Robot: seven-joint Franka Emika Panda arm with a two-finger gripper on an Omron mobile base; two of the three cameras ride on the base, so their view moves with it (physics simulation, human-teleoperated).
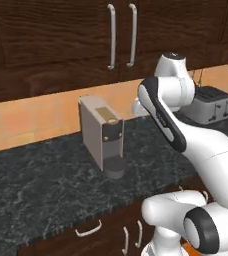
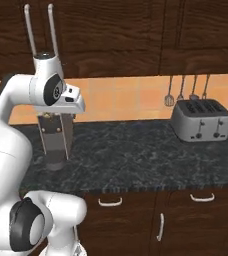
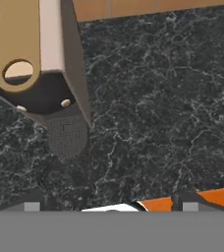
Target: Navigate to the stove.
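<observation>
On the dark marbled countertop [image 2: 136, 155] stand one tan coffee machine [image 1: 101, 135] and one silver toaster [image 2: 201, 120], the toaster with four slots on top. Four utensils [image 2: 186, 92] hang on the wall behind the toaster. The upper cabinets show two long vertical handles [image 1: 122, 36], and the right base view shows three handles on the lower cabinets [image 2: 161, 210]: two curved drawer pulls and one upright door handle.

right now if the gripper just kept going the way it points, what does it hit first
Most likely the bare black marble countertop, just beside the coffee machine. The hand view looks down on open counter ahead of the fingertips, with the machine off to one side. The depth is hard to judge.
</observation>
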